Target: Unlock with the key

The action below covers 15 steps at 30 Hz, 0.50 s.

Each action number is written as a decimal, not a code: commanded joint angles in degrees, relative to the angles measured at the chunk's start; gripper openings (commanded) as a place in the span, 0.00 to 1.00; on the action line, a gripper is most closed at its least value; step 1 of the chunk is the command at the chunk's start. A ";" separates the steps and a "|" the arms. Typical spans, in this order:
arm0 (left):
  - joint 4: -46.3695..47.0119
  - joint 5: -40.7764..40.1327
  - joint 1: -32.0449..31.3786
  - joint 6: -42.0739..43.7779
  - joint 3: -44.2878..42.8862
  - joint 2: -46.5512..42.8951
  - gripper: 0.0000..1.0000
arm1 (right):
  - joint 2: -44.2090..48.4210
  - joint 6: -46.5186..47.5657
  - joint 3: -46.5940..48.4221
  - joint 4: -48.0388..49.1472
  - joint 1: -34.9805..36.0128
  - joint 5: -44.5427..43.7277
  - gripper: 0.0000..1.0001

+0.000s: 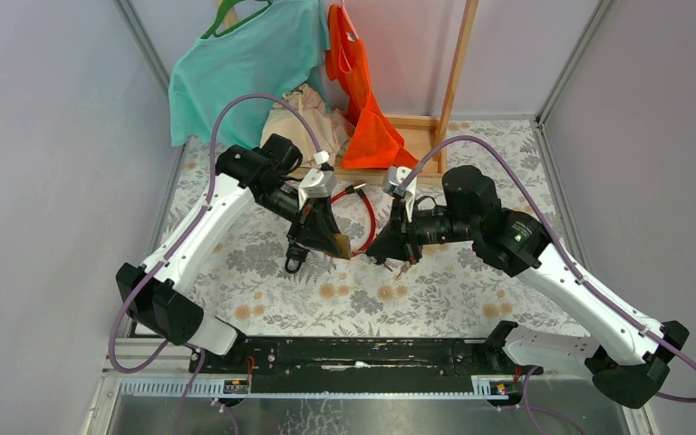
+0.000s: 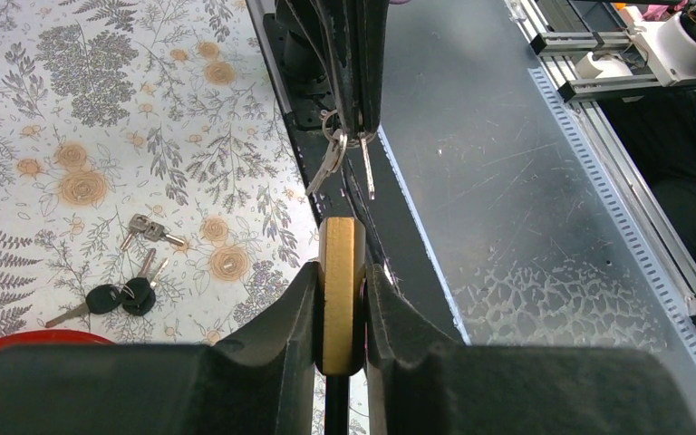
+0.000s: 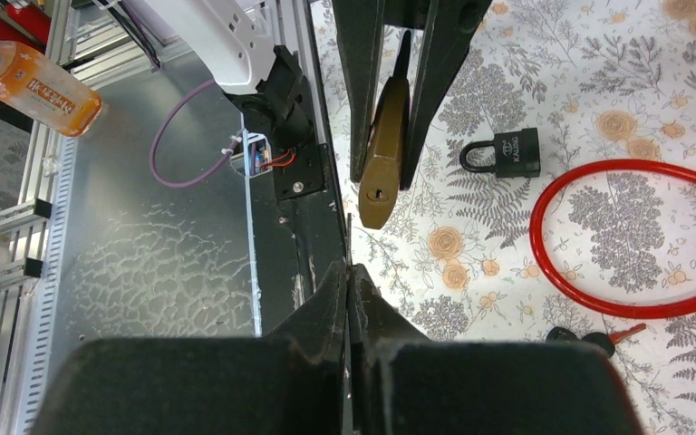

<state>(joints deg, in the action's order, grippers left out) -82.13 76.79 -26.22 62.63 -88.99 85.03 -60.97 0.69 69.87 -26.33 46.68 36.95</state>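
Mid-desk above the floral cloth, the left gripper clamps the brass padlock, its keyhole facing the right gripper, which is pinched tight on dangling keys; beyond them lies a red cable

A loose padlock lies on the table left of the cable loop and held padlock.

Overhead rear view; opposed wrist close-ups, common padlock
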 commanded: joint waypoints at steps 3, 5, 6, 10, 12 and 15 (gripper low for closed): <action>-0.93 2.22 0.26 1.18 -0.77 -0.50 0.00 | -0.20 1.69 2.95 2.79 -0.46 -0.13 0.00; -0.93 2.56 0.20 1.14 -0.75 -0.69 0.00 | -0.28 1.49 2.43 3.72 -0.45 -0.13 0.00; -0.93 2.57 0.20 1.03 -0.76 -0.61 0.00 | -0.35 1.40 2.22 3.98 -0.51 -0.06 0.00; -0.93 2.61 0.20 1.00 -0.60 -0.99 0.00 | -0.63 0.92 1.86 5.00 -0.45 -0.08 0.00; -0.93 2.80 0.16 0.95 -0.51 -0.97 0.00 | -0.90 0.73 2.00 5.21 -0.45 -0.11 0.00; -0.93 3.27 0.20 0.85 -0.67 -0.89 0.00 | -1.06 0.60 2.01 5.49 -0.45 0.13 0.00</action>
<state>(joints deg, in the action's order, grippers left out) -82.13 76.64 -26.22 62.74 -88.99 85.12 -61.89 1.23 70.32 -24.45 46.68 36.97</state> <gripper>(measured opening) 0.241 0.011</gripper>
